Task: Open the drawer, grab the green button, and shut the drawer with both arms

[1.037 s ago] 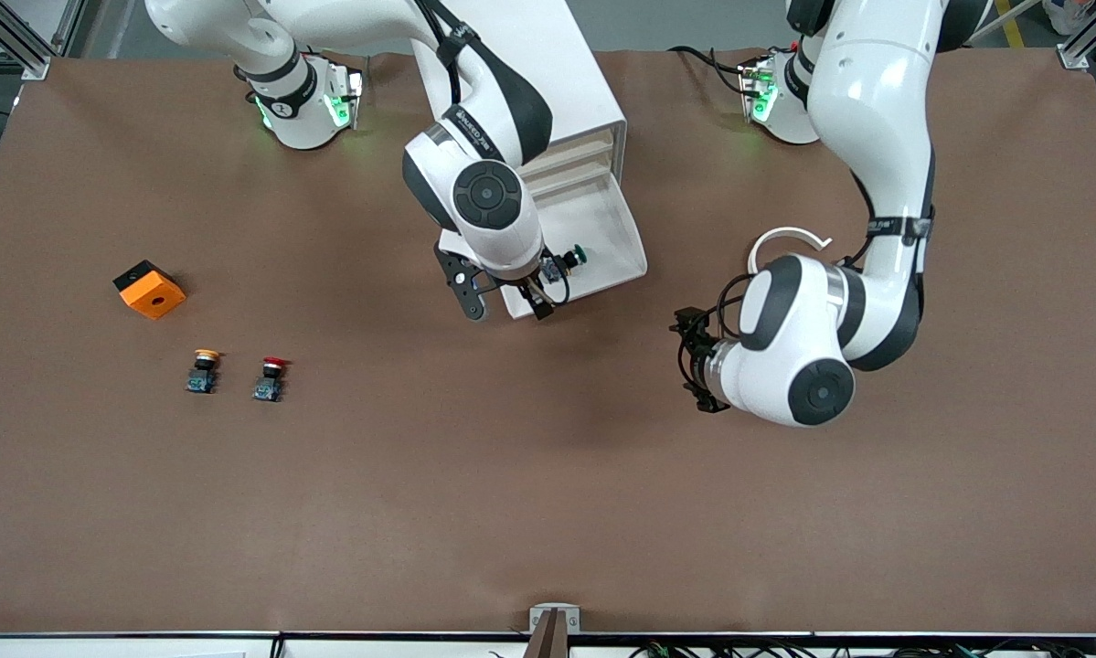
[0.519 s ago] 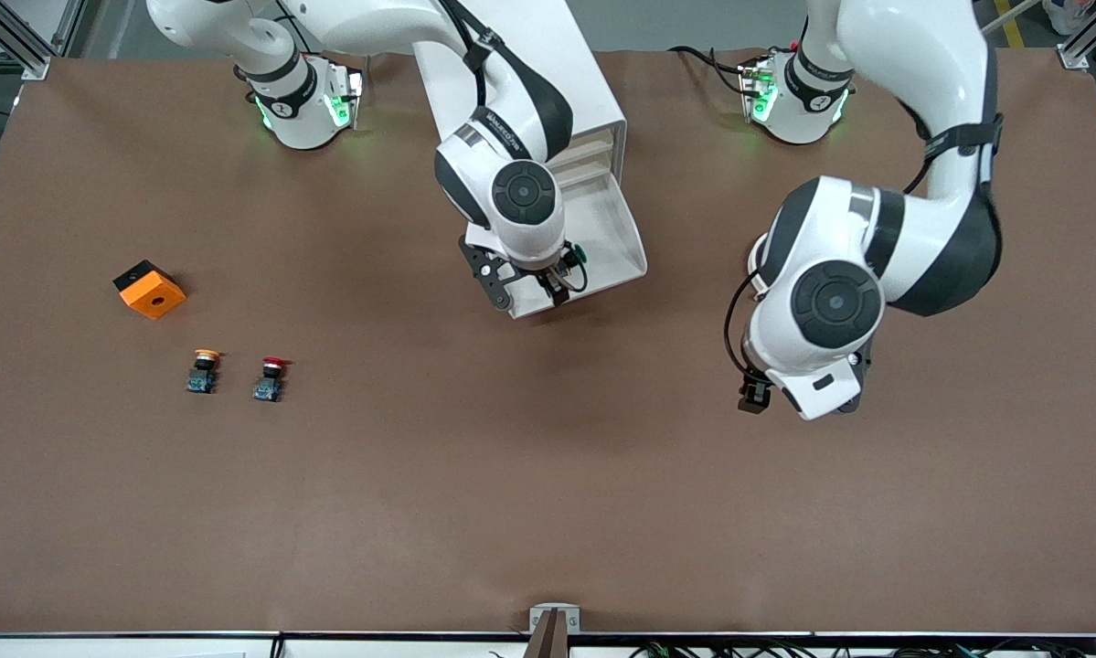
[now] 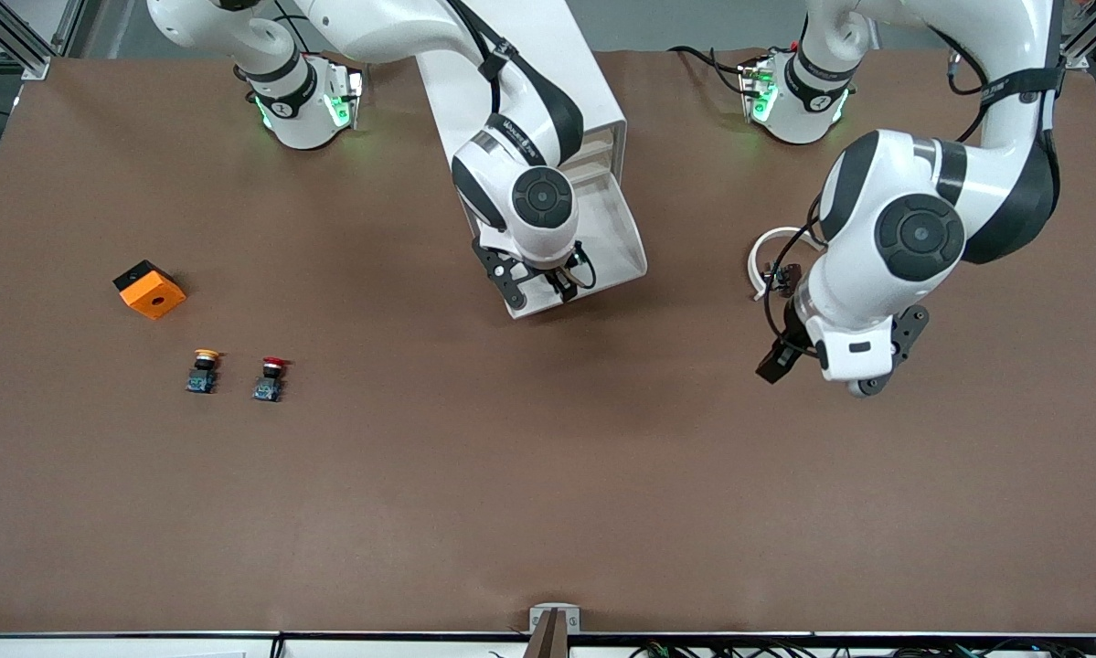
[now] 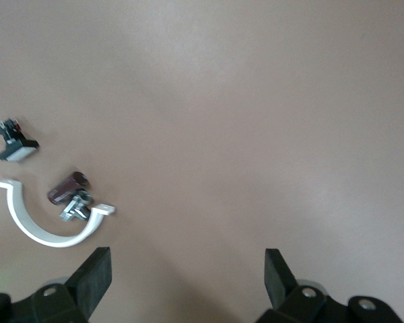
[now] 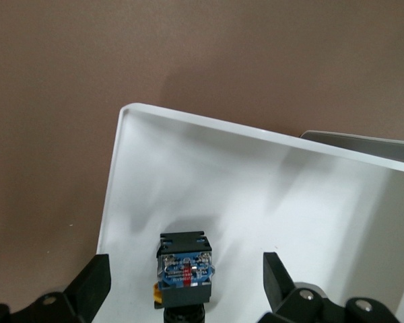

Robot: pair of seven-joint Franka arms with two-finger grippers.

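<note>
the right gripper (image 5: 182, 286), fingers spread, hangs over the green-capped button (image 5: 184, 274) lying in the open drawer (image 3: 622, 239), at six o'clock in its wrist view. a skewed descent could strike the drawer wall. the left gripper (image 4: 185, 282) moves spread over bare table.

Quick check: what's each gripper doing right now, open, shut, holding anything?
Left gripper: open, empty, over bare table.
Right gripper: open, holding nothing, fingers either side of the button in the open drawer.

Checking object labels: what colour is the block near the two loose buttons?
Orange with a black side, clearest in the front view: the block.
</note>
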